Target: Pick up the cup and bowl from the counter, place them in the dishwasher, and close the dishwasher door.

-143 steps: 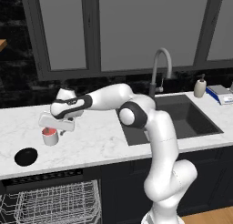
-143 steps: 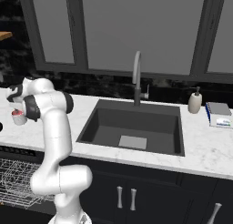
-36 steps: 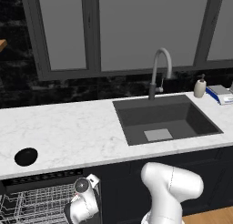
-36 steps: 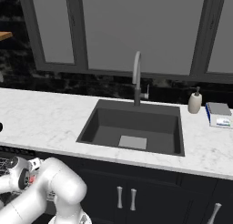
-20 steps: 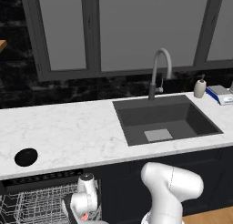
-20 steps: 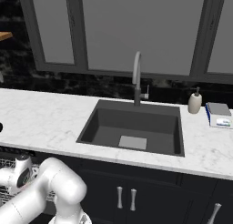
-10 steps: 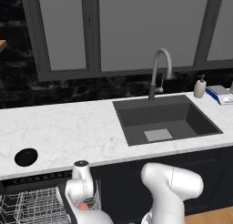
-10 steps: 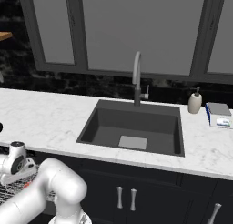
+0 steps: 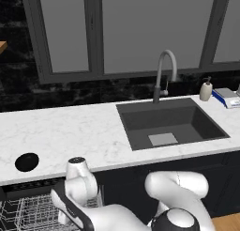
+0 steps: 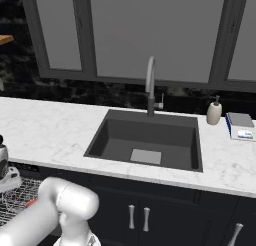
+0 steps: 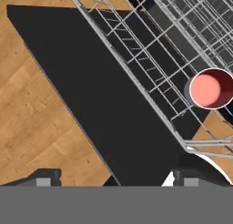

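The cup [image 11: 211, 88] stands upright in the dishwasher's white wire rack [image 11: 182, 32], its red-pink inside facing the hand camera. My gripper [image 11: 116, 178] hangs above the lowered dishwasher door [image 11: 91, 91], open, its fingertips [image 11: 43, 177] wide apart with nothing between them and clear of the cup. In the left base view my wrist [image 9: 77, 171] is just in front of the counter [image 9: 70, 131] edge, over the rack [image 9: 28, 213]. The black bowl [image 9: 26, 162] sits on the counter near its front edge, left of the wrist.
A dark sink [image 9: 168, 124] with a grey faucet [image 9: 164, 73] is set into the counter to the right. A cream soap bottle [image 9: 205, 90] and a small box [image 9: 227, 96] stand beyond it. Wood floor [image 11: 36, 127] borders the door.
The gripper has opened and let go of the cup, which stays in the rack. The hand has risen from rack level to about counter height.
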Robot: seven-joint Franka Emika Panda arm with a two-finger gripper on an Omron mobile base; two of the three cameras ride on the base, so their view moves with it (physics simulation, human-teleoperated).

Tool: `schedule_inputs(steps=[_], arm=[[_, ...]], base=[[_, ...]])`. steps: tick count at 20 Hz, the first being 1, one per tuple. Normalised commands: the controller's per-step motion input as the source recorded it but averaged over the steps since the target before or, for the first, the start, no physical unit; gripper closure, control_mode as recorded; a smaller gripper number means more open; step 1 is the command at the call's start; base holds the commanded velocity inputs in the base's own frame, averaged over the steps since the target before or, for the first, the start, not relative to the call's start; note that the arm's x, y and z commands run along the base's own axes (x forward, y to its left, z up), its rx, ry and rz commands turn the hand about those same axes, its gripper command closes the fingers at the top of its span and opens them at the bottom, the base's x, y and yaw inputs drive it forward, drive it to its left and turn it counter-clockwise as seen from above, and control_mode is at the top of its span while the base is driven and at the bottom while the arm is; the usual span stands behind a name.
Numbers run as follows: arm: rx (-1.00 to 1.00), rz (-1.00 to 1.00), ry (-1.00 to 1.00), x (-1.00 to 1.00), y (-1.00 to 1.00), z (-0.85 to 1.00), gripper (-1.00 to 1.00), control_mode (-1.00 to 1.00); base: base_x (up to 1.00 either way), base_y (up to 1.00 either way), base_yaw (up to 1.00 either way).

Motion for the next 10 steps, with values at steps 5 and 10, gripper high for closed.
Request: schedule_inputs(steps=[5,10], arm=[[0.02,0.00,0.20,-0.21,0.02,1.00,-1.00,-1.00],[0.06,-0.01,0.10,0.23,0.00,1.00,-1.00,-1.00]], base=[[0.00,0.00,0.00],[0.00,0.00,0.00]])
